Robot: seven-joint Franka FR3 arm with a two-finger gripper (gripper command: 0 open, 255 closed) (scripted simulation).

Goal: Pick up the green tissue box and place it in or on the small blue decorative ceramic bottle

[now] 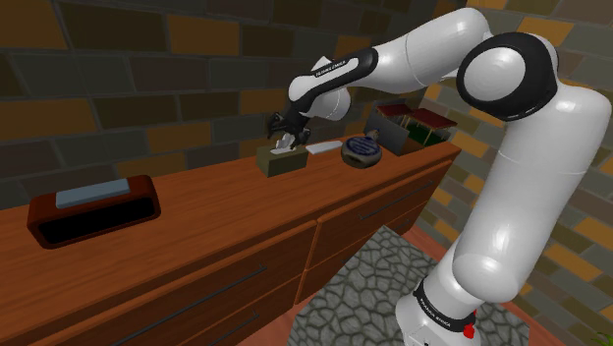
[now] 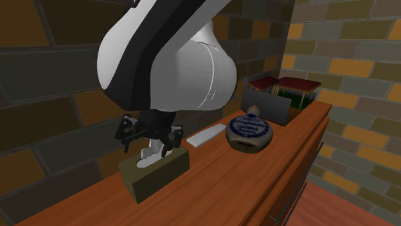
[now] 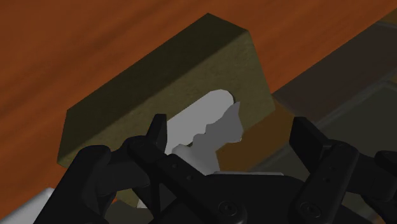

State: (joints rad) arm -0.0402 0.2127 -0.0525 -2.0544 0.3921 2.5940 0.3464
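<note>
Olive tissue box (image 1: 281,163), opening up, lengthwise along dresser (image 1: 196,221)

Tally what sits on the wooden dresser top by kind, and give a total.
Olive tissue box: 1
Blue-and-white bottle: 1
White flat slab: 1
Grey bin of books: 1
Brown open-fronted case: 1
Total: 5
</note>
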